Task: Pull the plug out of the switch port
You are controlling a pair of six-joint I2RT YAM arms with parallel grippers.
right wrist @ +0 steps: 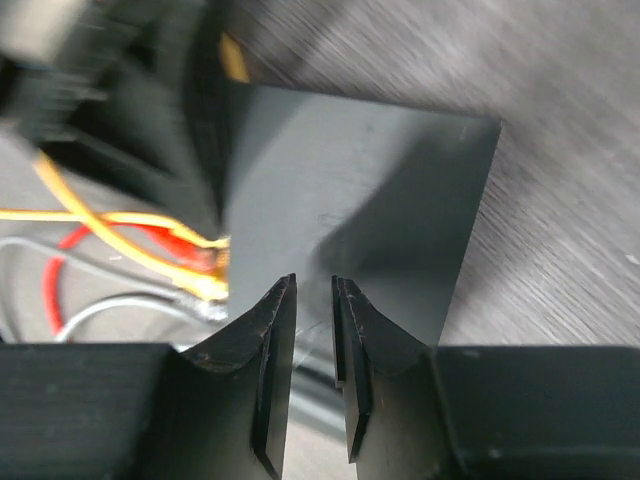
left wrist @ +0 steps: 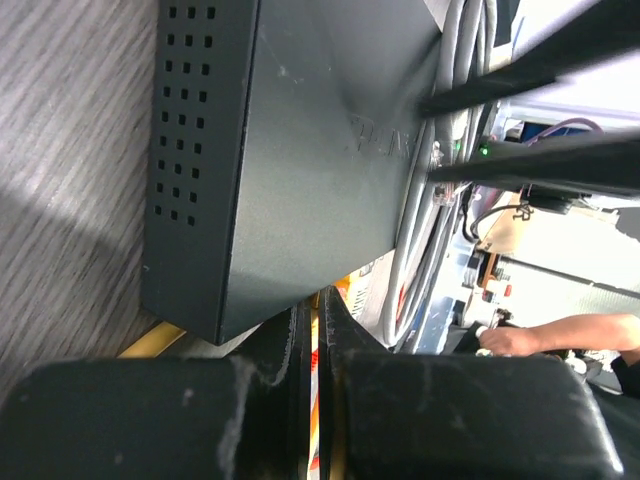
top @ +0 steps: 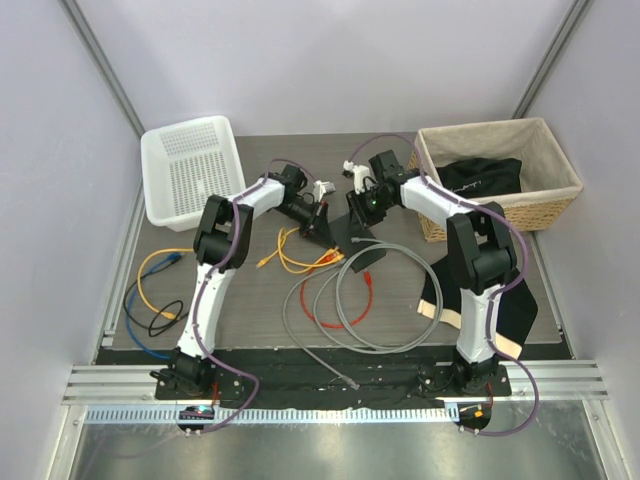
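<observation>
Two tools at the switch (left wrist: 300,180): you see left tool (left wrist: 312,300) closed, orange sliver (left wrist: 314,420) in its seam; right tool (right wrist: 314,283) narrowly parted at switch edge, grip unclear.

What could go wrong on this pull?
The right gripper sits over the switch with jaws slightly apart; unclamped, the switch may drag along. The left gripper is shut, with only a yellow sliver showing between its fingers; its hold may be thin and slip.
</observation>
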